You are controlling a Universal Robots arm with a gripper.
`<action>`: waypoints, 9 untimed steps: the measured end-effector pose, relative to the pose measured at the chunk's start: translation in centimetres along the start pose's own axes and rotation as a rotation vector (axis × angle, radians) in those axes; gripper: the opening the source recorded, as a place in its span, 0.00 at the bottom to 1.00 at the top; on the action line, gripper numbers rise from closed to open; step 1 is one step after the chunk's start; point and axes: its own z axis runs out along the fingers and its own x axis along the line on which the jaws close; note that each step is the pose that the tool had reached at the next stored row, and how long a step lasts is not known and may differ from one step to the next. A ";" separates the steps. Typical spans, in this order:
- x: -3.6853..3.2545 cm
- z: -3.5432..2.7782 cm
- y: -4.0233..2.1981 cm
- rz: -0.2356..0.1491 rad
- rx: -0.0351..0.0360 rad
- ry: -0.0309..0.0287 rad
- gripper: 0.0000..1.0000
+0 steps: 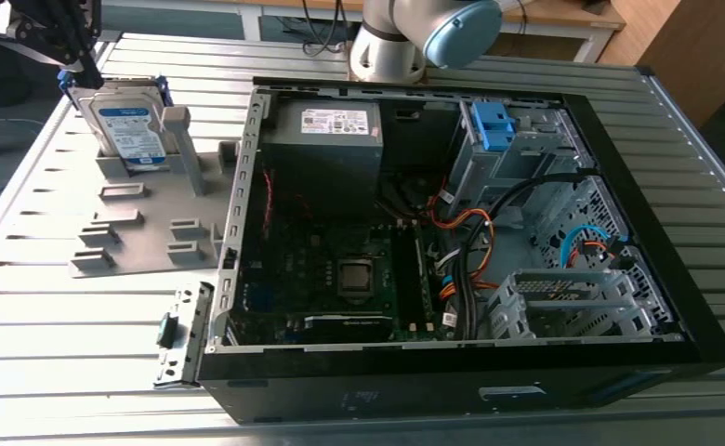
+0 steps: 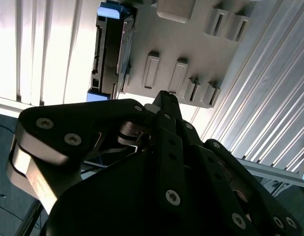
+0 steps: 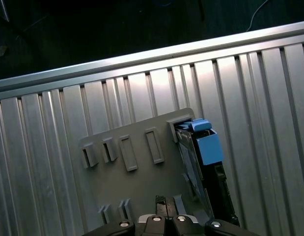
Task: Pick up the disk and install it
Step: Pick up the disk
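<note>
The disk (image 1: 129, 130) stands upright on edge in a slot of a grey holder plate (image 1: 127, 223) at the exterior view's left. It is silver-grey with a white and blue label and a blue carrier frame. My gripper (image 1: 87, 76) hangs just above the disk's top far corner, shut, with nothing between its fingers. In the first wrist view the disk (image 3: 203, 162) lies beside the gripper's tips (image 3: 164, 200), apart from them. The second wrist view has the disk (image 2: 110, 54) beyond the gripper (image 2: 161, 96).
An open black computer case (image 1: 462, 381) lies on the slatted metal table (image 1: 40, 325), to the right of the holder in the exterior view. Inside are a grey power supply (image 1: 332, 139), a blue bracket (image 1: 493, 125) on the drive cage and loose cables (image 1: 474, 242). The arm's base (image 1: 400, 37) stands behind the case.
</note>
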 end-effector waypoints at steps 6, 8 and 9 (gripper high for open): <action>0.00 0.00 0.00 -0.053 0.0013 0.0003 0.11; 0.00 0.02 0.01 -0.074 0.0025 0.0035 0.11; 0.00 0.02 0.00 -0.080 0.0031 0.0058 0.11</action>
